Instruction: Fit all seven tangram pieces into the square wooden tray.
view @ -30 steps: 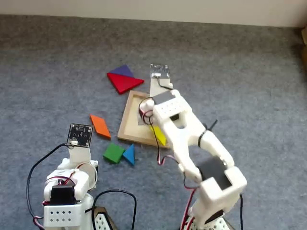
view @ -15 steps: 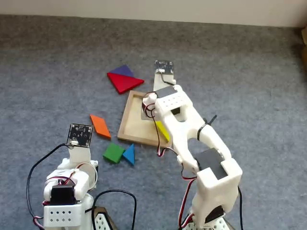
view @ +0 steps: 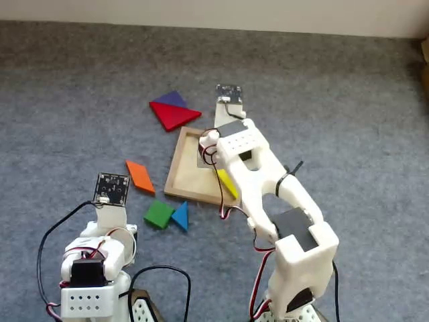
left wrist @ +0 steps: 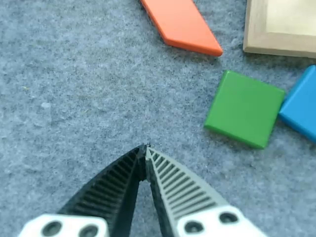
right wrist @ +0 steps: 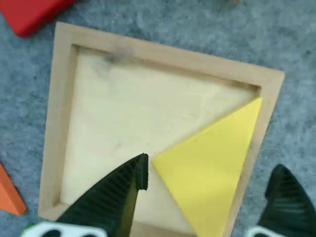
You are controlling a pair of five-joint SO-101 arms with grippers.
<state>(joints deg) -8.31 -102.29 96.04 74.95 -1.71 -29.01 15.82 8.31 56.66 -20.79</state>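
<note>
At near left, left gripper [left wrist: 145, 150] closed, empty, near green square [left wrist: 244, 108]. Farther: right gripper [right wrist: 211, 167] wide open, empty, above yellow triangle [right wrist: 217, 143] in tray [right wrist: 63, 98] corner. Risk: triangle edge may ride rim, blocking later pieces; red triangle [view: 173, 115] beyond

High view looking down from behind, wrist views close overhead, all three sharing the tray [view: 175, 161]
</note>
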